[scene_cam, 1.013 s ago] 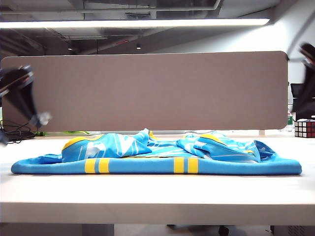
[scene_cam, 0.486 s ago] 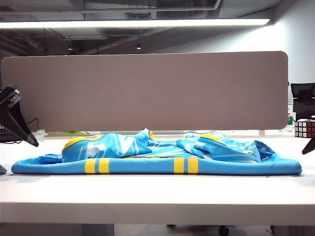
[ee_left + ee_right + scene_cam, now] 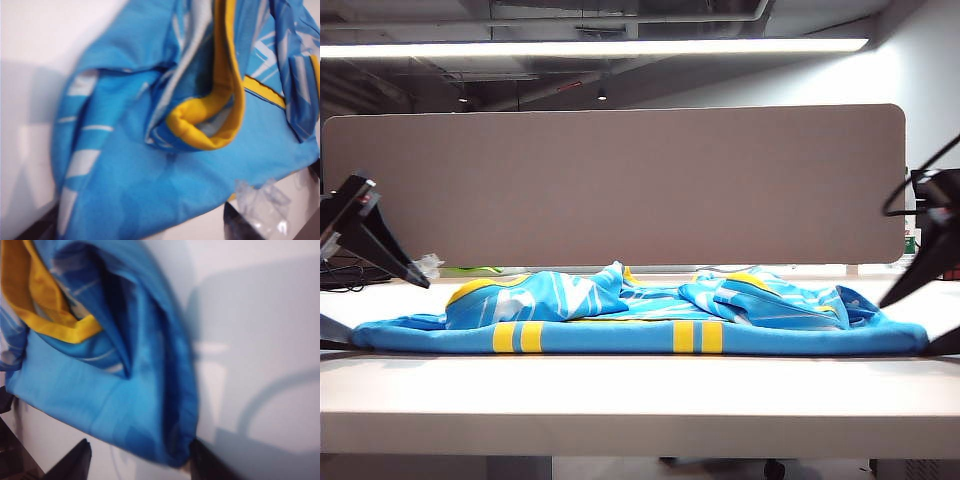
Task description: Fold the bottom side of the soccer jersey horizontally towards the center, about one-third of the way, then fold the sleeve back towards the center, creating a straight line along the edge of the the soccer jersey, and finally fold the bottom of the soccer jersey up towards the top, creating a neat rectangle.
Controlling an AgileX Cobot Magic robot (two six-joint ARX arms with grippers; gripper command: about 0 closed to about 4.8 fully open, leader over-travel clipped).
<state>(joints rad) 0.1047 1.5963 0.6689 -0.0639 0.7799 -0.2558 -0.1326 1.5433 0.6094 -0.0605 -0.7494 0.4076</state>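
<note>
Reaching in from both sides, the left gripper (image 3: 365, 290) and right gripper (image 3: 920, 305) have come down to the ends of the soccer jersey (image 3: 640, 320) on the bench (image 3: 640, 400).
Both grippers are released, jaws wide around the near hem corners without pinching yet; I judge the last upward fold is about to begin.

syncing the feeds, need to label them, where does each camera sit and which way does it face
Exterior view: low at the table's front edge, facing the soccer jersey and back partition; left tool and right tool at the jersey's ends, both open.
Left wrist view: on the left arm, looking down on a jersey end with a yellow cuff; tool tips at the frame edge.
Right wrist view: likewise at the other end.
Shared: all three show the jersey.
</note>
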